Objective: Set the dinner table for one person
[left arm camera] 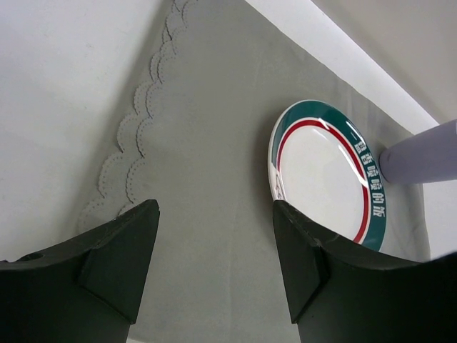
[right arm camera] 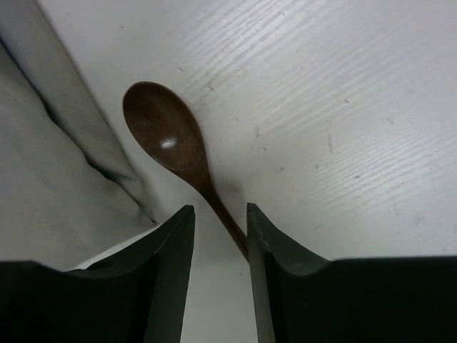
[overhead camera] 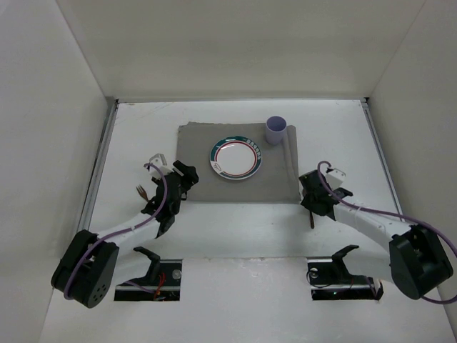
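- The left gripper (left arm camera: pixel 214 207) hangs over the grey mat (left arm camera: pixel 214 121), jaws wide apart and empty.
- The right gripper (right arm camera: pixel 220 209) has its jaws a little apart, astride the handle of the wooden spoon (right arm camera: pixel 163 134).
- The spoon lies on the dinner table (right arm camera: pixel 321 107), just beside the mat.

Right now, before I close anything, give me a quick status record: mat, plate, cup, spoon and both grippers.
mat: grey cloth, lying mid dinner table
plate: on the mat, white with green and red rim bands
cup: lavender, upright, on the mat's far right corner, beside the plate
spoon: dark wood, lying on bare table just off the mat's right edge
left gripper: open, empty, above the mat's left part
right gripper: open, low over the table, fingers either side of the spoon handle, not clamped
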